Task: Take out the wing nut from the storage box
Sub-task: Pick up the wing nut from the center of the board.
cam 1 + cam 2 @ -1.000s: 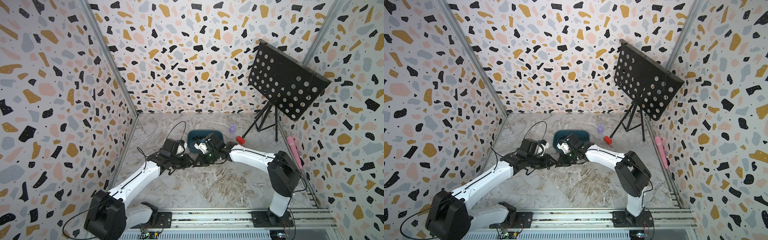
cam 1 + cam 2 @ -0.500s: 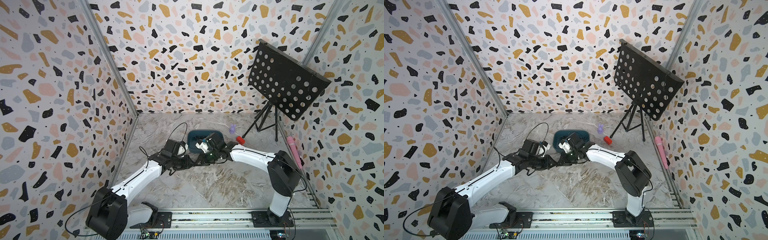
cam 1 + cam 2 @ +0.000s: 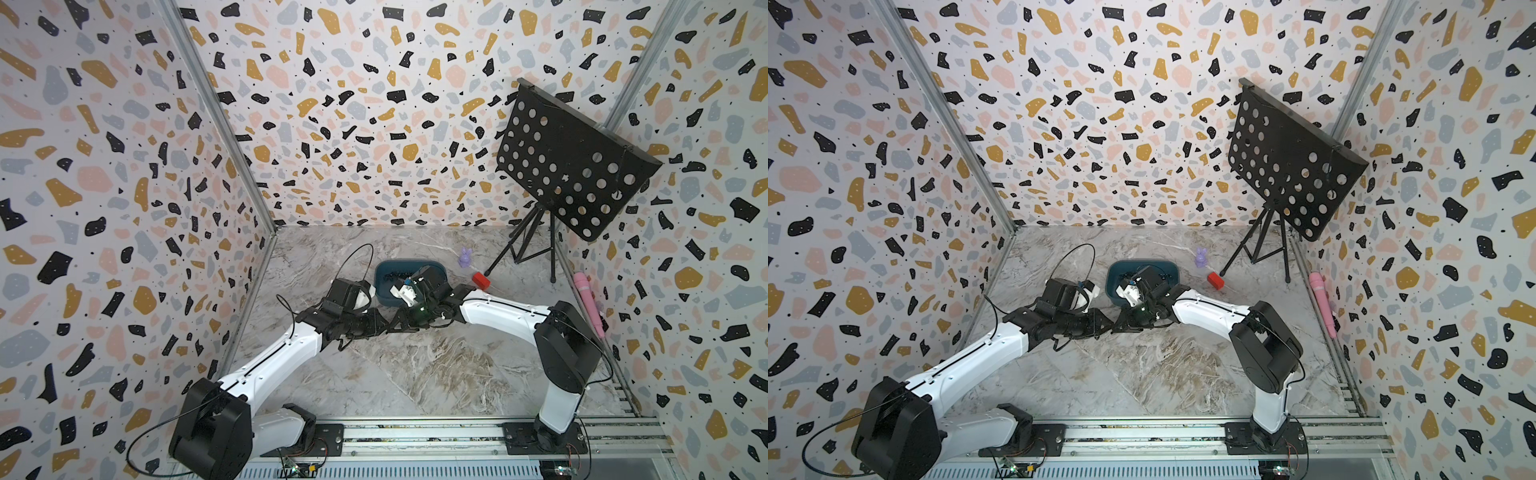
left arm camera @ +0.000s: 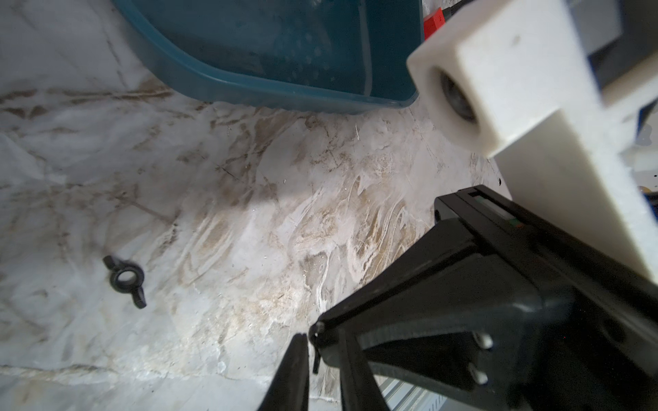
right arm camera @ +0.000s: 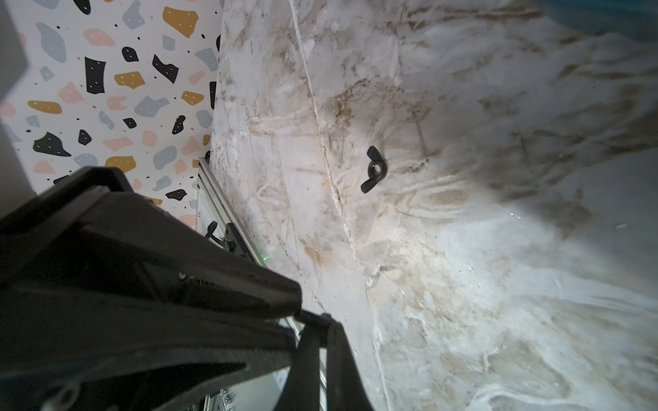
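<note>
The wing nut (image 4: 125,281) lies on the tabletop (image 4: 249,220), outside the storage box (image 4: 249,89). Right of the storage box sits a block (image 3: 481,281), a rabbit figurine (image 3: 465,257) behind it.

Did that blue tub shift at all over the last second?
No. In both top views the storage box lies just as far from the red block as before.

The left wrist view crops the storage box (image 4: 270,94).
</note>
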`<state>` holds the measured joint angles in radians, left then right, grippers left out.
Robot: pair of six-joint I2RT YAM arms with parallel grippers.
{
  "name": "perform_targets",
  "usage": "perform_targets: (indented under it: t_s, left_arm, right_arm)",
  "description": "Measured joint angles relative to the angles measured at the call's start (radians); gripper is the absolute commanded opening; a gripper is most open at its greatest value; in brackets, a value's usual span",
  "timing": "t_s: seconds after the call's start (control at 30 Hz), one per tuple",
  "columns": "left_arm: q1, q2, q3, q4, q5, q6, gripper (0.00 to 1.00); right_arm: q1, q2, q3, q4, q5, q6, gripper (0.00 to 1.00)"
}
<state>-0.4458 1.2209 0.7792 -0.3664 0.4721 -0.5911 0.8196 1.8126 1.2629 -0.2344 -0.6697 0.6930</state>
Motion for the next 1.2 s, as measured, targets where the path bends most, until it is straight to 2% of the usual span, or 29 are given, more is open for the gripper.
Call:
perform_targets:
  t_s: [0.53,0.77,0.8,0.87,1.2]
  left_arm:
    - [0.000,0.027,-0.001,0.013,0.013,-0.002,0.10]
    - [0.000,0.030,-0.001,0.019,0.015,-0.004,0.11]
    - [0.000,0.031,-0.001,0.020,0.016,-0.004,0.12]
    - [0.000,0.032,-0.001,0.022,0.016,-0.003,0.21]
    - [0.001,0.032,-0.001,0.039,0.017,-0.005,0.23]
  right_arm:
    - [-0.003,0.000,-0.011,0.002,0.000,0.007,0.01]
    - [-0.004,-0.002,-0.013,0.003,0.000,0.010,0.01]
    - [-0.004,-0.002,-0.013,0.003,0.001,0.010,0.01]
    - [-0.004,-0.002,-0.014,0.003,0.000,0.010,0.01]
    - [-0.004,-0.004,-0.032,0.018,-0.016,0.010,0.00]
